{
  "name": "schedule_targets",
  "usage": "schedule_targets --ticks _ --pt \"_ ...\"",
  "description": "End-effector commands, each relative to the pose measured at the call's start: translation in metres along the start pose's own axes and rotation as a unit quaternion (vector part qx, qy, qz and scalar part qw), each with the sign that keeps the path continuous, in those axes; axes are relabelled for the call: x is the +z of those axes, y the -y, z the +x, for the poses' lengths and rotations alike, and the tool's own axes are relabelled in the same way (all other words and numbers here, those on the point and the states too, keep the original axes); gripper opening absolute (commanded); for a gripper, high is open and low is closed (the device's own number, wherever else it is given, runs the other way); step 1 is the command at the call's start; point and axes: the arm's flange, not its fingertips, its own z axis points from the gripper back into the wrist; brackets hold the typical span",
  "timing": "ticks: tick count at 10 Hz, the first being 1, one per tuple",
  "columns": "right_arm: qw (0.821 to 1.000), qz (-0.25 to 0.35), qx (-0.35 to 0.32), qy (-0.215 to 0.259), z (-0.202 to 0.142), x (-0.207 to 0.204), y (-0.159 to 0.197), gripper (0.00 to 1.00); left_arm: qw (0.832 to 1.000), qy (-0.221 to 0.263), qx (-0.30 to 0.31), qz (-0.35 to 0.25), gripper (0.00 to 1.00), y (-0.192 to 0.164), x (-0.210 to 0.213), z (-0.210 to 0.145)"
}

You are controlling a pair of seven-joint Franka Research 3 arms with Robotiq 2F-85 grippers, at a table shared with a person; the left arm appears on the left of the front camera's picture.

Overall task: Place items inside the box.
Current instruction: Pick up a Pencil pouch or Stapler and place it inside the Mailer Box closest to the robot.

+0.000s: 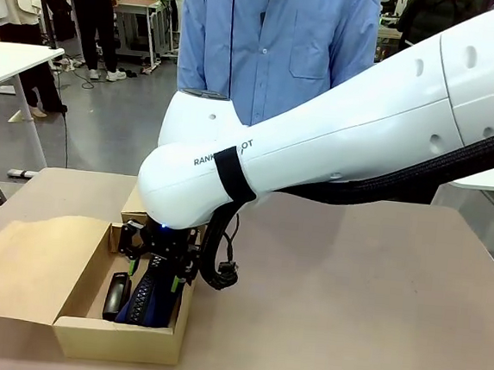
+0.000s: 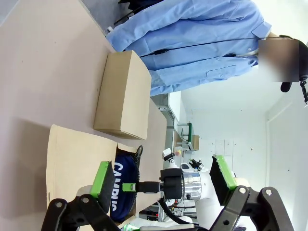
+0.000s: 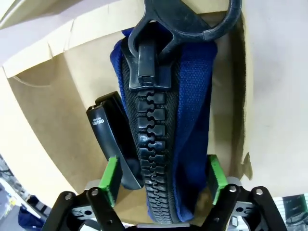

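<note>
Right gripper jaws closely flank pouch (image 3: 187,120), apparently unclamped.

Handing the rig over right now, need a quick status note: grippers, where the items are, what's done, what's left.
Right gripper: jaws open, down inside the cardboard box, straddling the navy CAMPUS zip pouch without gripping it.
Left gripper: open, empty, held up off the table and looking toward the box.
In the box: the pouch lies along the bottom, a black stapler beside it.
Done: pouch and one stapler are in.
Left: lift the right arm out of the box. No other items visible on the table except a second, closed box, so check with the person standing at the far side.
</note>
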Motion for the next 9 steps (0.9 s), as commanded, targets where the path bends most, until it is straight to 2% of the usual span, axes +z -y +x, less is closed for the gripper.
schedule_targets --ticks 1,3,4,6,7,8,9 --pt "0.999 0.025 0.029 -0.01 -0.005 0.017 0.011 1.0 1.0 0.001 -0.008 -0.009 1.0 0.0 0.001 0.0" --pt "0.987 0.137 0.076 -0.036 -0.012 0.08 0.052 1.0 1.0 0.001 -0.008 -0.009 1.0 0.0 0.001 0.0" --pt "0.98 0.183 0.076 -0.023 -0.016 0.107 0.079 1.0 1.0 0.001 -0.008 -0.009 1.0 0.0 0.001 0.0" --pt "0.946 0.309 0.092 -0.024 -0.028 0.153 0.161 1.0 1.0 0.001 -0.008 -0.009 1.0 0.0 0.001 0.0" --pt "0.931 0.355 0.081 -0.02 -0.031 0.155 0.189 1.0 1.0 0.001 -0.008 -0.009 1.0 0.0 0.001 0.0" --pt "0.926 0.375 0.025 -0.011 -0.027 0.147 0.2 1.0 1.0 0.001 -0.008 -0.009 1.0 0.0 0.001 0.0" --pt "0.955 0.289 0.072 0.011 -0.013 0.177 0.1 1.0 1.0 0.001 -0.008 -0.009 1.0 0.0 0.001 0.0"
